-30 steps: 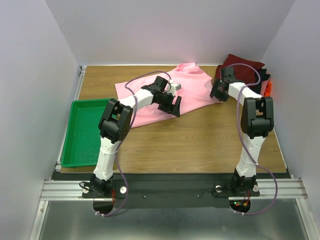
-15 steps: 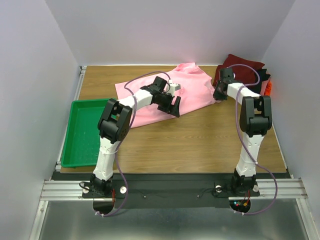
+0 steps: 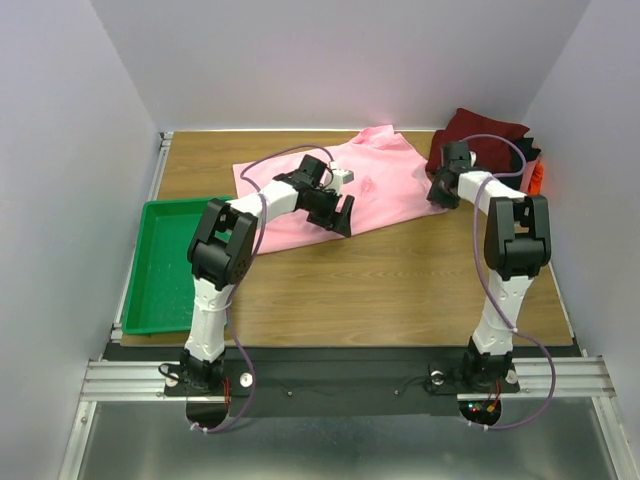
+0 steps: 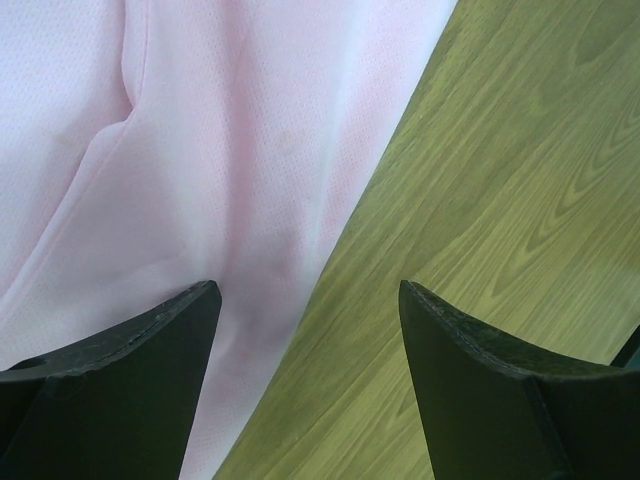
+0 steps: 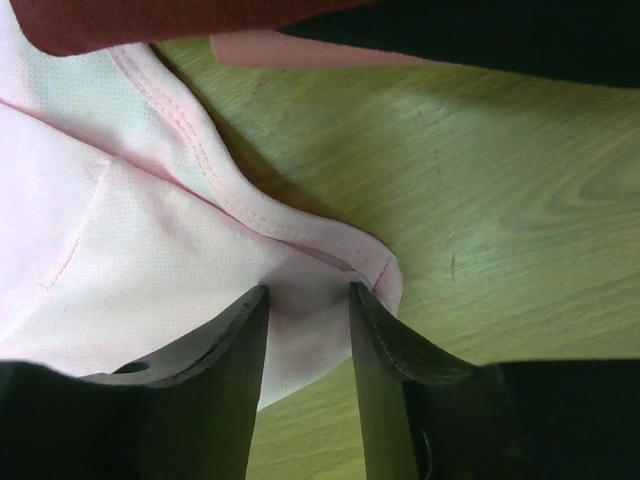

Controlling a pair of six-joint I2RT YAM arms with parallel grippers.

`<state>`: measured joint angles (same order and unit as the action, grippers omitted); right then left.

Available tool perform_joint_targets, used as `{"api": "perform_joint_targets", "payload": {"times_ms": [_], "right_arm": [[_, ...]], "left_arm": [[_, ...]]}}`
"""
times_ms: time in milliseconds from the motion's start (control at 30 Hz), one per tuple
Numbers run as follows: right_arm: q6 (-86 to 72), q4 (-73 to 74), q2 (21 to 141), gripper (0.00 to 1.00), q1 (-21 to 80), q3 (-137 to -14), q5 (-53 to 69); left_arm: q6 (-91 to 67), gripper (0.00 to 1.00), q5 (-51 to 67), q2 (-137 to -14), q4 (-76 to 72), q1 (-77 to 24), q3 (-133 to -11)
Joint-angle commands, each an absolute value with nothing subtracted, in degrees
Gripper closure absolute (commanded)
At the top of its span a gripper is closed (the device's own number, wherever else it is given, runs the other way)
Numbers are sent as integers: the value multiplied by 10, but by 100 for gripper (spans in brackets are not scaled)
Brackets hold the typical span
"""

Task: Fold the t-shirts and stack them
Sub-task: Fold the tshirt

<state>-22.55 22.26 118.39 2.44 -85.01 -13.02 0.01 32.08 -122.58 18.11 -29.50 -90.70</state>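
The light pink t-shirt (image 3: pixel 380 180) lies spread open at the back middle of the table. My left gripper (image 3: pixel 343 215) is open just above its near edge; in the left wrist view (image 4: pixel 307 290) one finger is over the pink cloth (image 4: pixel 200 150) and the other over bare wood. My right gripper (image 3: pixel 438 192) is at the shirt's right sleeve, its fingers a narrow gap apart on either side of the sleeve hem (image 5: pixel 308 290), and the pink cloth (image 5: pixel 150 250) lies flat between them. A dark red shirt (image 3: pixel 490 135) lies in the back right corner.
A green tray (image 3: pixel 170 270) stands at the left edge. The dark red cloth (image 5: pixel 150 20) and a black one (image 5: pixel 500 40) lie just beyond the right gripper. An orange-red piece (image 3: pixel 537 175) shows at the right wall. Walls close in on three sides.
My left gripper has shifted slightly left and back along the shirt's near edge. My right gripper has moved a little back and forth at the sleeve. The shirt has barely moved.
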Motion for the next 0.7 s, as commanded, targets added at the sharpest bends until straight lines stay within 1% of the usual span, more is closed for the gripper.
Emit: {"api": "perform_joint_targets", "payload": {"times_ms": [0, 33, 167, 200, 367, 533, 667], "right_arm": [[-210, 230, 1135, 52, 15, -846, -114], [-200, 230, 1128, 47, 17, -848, -99], [-181, 230, 1086, 41, 23, -853, -75], [-178, 229, 1080, 41, 25, -855, -69], [-172, 210, 1082, 39, 45, -873, -4], [-190, 185, 1146, 40, 64, -935, 63], [-186, 166, 1189, 40, 83, -964, 75]], "left_arm": [[3, 16, 286, -1189, 252, -288, -909], [2, 15, 287, -1180, 258, -288, -938], [2, 15, 271, -1171, 307, -288, -1017], [3, 15, 265, -1168, 312, -288, -1038], [-26, 12, 228, -1178, 299, -270, -1056], [-32, 12, 198, -1248, 312, -244, -1104], [-32, 12, 190, -1259, 300, -243, -1097]]}}
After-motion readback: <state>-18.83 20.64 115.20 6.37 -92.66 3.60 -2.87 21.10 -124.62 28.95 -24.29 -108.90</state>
